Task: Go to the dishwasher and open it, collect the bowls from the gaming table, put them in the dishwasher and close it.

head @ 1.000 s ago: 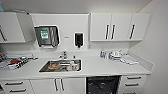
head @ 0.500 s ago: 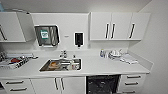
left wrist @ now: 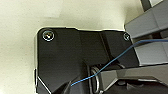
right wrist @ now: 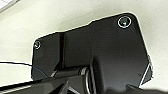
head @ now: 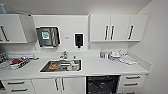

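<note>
Dishwasher under counter, closed front facing camera

Built-in under-counter dishwasher: dark glossy front panel, reflections faintly visible on it, so front is closed. About one cabinet wide. Sits beneath white countertop, right of sink cabinet doors, left of white drawer stack. Lower part cut off by frame edge.

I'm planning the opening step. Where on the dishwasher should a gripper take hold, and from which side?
Probably the top edge of the dishwasher, just under the countertop, coming straight from the front. Built in between cabinet doors and drawers, its sides are closed off. No handle can be made out.
</note>
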You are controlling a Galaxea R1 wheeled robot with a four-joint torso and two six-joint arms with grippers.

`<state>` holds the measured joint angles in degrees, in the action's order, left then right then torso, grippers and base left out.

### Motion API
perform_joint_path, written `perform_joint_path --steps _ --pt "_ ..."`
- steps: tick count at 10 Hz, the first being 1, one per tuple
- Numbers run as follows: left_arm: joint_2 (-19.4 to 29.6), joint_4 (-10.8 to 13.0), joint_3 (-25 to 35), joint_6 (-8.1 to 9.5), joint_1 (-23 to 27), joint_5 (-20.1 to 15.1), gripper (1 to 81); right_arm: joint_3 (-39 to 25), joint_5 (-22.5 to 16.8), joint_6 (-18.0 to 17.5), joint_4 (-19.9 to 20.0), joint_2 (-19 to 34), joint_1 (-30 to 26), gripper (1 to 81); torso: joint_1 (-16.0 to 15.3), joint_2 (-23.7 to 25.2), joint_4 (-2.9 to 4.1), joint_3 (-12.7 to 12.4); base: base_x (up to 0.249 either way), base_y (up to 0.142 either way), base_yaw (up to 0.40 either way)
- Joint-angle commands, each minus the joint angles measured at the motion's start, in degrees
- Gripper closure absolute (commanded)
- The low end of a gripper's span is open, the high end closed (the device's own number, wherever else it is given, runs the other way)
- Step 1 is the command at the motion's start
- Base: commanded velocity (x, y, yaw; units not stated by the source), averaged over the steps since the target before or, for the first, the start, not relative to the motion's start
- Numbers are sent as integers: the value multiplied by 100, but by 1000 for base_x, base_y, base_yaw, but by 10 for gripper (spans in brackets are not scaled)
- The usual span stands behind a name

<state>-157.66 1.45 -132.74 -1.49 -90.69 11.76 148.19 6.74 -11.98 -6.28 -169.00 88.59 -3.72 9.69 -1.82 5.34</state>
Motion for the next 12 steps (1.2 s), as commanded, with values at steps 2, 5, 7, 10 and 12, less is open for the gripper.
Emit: perform_joint_path --steps 2,5,7,10,12 --pt "15 -4 -110 -9 240 -254 10 7 -252 3 -40 -48 -293 10 2 2 0 7 0 0 0" --pt "-301 4 -549 -9 240 -254 10 401 -261 -6 -40 -285 -293 10 5 0 0 9 0 0 0" --pt "-494 30 -857 -9 231 -254 10 770 -305 3 -49 -514 -275 10 5 0 0 9 0 0 0" --pt "-618 49 -1043 -9 231 -254 10 895 -314 12 -58 -567 -267 10 5 0 0 9 0 0 0" --pt "-618 48 -1043 -9 240 -262 10 877 -314 21 -66 -567 -249 10 5 0 0 7 0 0 0"
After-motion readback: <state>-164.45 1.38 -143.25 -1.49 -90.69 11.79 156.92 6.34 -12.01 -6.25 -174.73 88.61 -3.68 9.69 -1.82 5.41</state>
